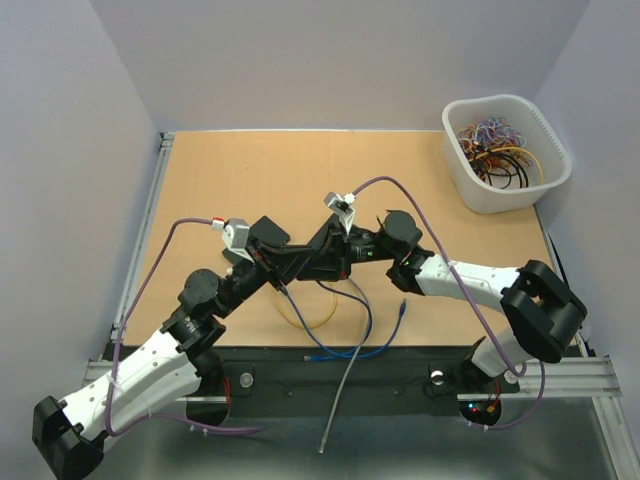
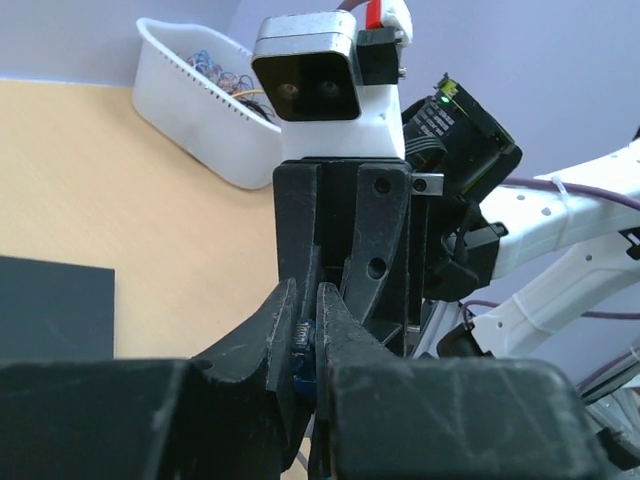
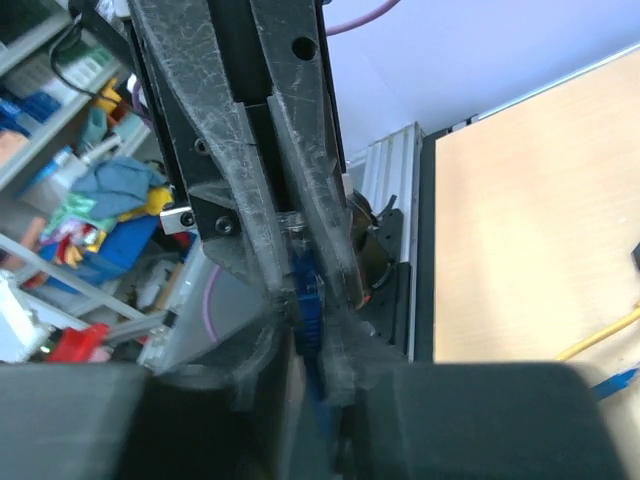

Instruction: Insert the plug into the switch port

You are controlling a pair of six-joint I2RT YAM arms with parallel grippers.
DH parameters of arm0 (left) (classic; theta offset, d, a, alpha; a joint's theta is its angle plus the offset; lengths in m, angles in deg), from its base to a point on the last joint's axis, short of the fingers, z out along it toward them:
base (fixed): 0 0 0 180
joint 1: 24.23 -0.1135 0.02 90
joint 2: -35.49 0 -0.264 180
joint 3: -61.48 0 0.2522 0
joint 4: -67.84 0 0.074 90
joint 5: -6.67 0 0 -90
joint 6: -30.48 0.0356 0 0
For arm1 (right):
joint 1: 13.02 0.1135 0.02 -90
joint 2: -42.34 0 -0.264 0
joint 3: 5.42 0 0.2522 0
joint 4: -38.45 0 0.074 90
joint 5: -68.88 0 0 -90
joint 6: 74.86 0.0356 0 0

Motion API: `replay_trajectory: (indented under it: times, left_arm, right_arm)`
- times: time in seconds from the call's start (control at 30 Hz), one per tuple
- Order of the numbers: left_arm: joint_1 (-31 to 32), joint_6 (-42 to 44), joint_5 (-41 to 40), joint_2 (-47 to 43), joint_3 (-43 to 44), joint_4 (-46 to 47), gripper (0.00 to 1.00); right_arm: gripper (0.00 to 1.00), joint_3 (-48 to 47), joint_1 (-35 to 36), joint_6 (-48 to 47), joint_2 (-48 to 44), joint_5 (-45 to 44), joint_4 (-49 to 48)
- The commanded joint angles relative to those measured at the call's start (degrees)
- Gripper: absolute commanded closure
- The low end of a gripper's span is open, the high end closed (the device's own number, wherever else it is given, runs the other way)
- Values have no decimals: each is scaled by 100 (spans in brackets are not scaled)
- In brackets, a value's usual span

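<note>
Both grippers meet tip to tip above the middle of the table. The blue plug (image 2: 300, 340) is pinched between my left gripper's (image 2: 307, 305) shut jaws, and its ribbed blue body (image 3: 308, 312) also sits between my right gripper's (image 3: 308, 290) closed fingers. From above, the left gripper (image 1: 307, 248) and right gripper (image 1: 336, 250) hide the plug. Its blue cable (image 1: 365, 325) hangs down from them and loops over the near table edge. The switch port is out of view.
A white bin (image 1: 505, 150) of coloured wires stands at the far right corner, the same bin (image 2: 200, 105) also showing in the left wrist view. A yellow cable loop (image 1: 305, 312) and a grey cable (image 1: 345, 390) lie near the front edge. A flat black slab (image 2: 50, 305) lies on the table.
</note>
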State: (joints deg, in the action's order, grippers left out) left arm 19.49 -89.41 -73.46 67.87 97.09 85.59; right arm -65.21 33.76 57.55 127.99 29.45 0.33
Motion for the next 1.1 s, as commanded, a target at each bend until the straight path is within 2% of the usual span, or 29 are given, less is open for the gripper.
replay_trajectory:
  times: [0.0, 0.03, 0.07, 0.1, 0.13, 0.17, 0.27, 0.3, 0.37, 0.6, 1.07]
  left_arm:
    - [-22, -95, -827, 66, 390, -802, 100]
    - [-22, -166, -959, 119, 504, -1291, 100]
    - [-22, -236, -1291, 180, 714, -1540, 100]
    - [-22, -454, -1660, 329, 811, -1943, 100]
    - [-22, -552, -1803, 391, 882, -2086, 100]
    - [-22, -718, -1935, 514, 996, -2192, 100]
    - [-22, -921, -2076, 795, 1163, -2438, 100]
    - [-22, -992, -2103, 874, 1216, -2543, 100]
    - [-22, -1062, -2155, 1041, 1348, -2632, 100]
    - [-22, -1186, -2375, 1665, 1542, -2571, 100]
    - [-22, -1177, -2288, 2281, 1841, -2439, 100]
  right_arm:
    - [66, -100, -204, 249, -127, -205, -359]
    - [41, -100, -344, 285, -171, -388, -245]
    - [35, -109, -398, 198, -232, -511, -70]
    - [24, -161, -450, 41, -398, -843, 515]
    - [23, -231, -442, -187, -504, -1047, 912]
    - [23, -406, -442, -720, -592, -1258, 1769]
    - [27, -557, -442, -1477, -856, -1978, 2688]
    - [31, -653, -433, -1612, -909, -2389, 3248]
    - [36, -663, -433, -1903, -1084, -2770, 3595]
    - [48, -733, -153, -2158, -1323, -3631, 4211]
    - [51, -1014, 674, -2536, -707, -4450, 4423]
